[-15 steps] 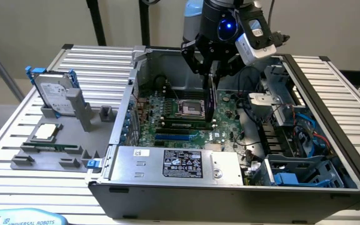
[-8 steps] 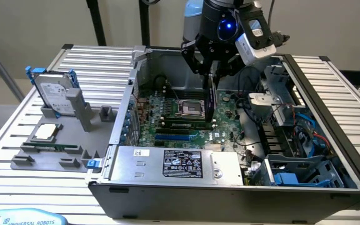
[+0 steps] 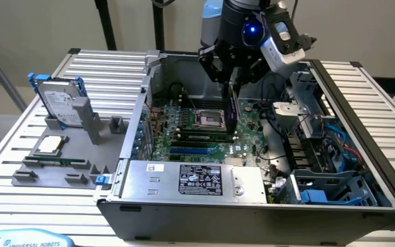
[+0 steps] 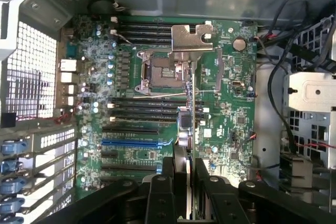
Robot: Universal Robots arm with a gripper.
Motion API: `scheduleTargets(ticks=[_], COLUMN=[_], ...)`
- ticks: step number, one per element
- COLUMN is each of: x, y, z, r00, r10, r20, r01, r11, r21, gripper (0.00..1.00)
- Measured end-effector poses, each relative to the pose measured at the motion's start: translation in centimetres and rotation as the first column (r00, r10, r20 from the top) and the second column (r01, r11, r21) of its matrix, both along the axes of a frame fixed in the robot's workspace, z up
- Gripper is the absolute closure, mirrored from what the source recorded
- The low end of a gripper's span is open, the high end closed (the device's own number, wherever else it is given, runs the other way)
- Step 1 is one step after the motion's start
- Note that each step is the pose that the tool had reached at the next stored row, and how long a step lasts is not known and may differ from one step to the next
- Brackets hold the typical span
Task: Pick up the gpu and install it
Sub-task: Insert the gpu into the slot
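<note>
Over motherboard (image 3: 183,128), hand (image 3: 235,77) holds gpu (image 3: 233,110) upright, bracket (image 4: 191,38) tab up.

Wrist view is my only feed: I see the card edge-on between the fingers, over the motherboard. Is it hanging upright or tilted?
Observer: In the exterior view the gpu hangs upright, clamped at its top by the gripper, inside the open case.
Operator: Is its lower end on the board?
Observer: It ends low, just to the exterior view's right of the processor socket; I cannot tell whether it touches.
Operator: What sits outside the case?
Observer: A grey stand on the exterior view's left carries a hard drive in a blue frame, standing upright.
</note>
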State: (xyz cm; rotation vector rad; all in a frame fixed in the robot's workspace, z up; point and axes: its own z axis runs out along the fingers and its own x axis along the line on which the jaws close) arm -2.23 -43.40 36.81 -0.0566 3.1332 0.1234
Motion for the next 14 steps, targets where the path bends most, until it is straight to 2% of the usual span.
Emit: scheduleTargets(ticks=[3, 7, 11, 14], x=[0.00, 0.00, 0.00, 0.00], y=[0.00, 0.00, 0.00, 0.00], z=[-0.12, -0.28, -0.46, -0.61], r00=[0.9985, 0.9921, 0.9802, 0.9681], r10=[0.054, 0.126, 0.198, 0.251], r20=[0.0000, 0.0000, 0.0000, 0.0000], r01=[-0.054, -0.126, -0.198, -0.251], r11=[0.9985, 0.9921, 0.9802, 0.9681], r21=[-0.0001, 0.0000, -0.0001, -0.0001], gripper=[0.73, 0.73, 0.73, 0.73])
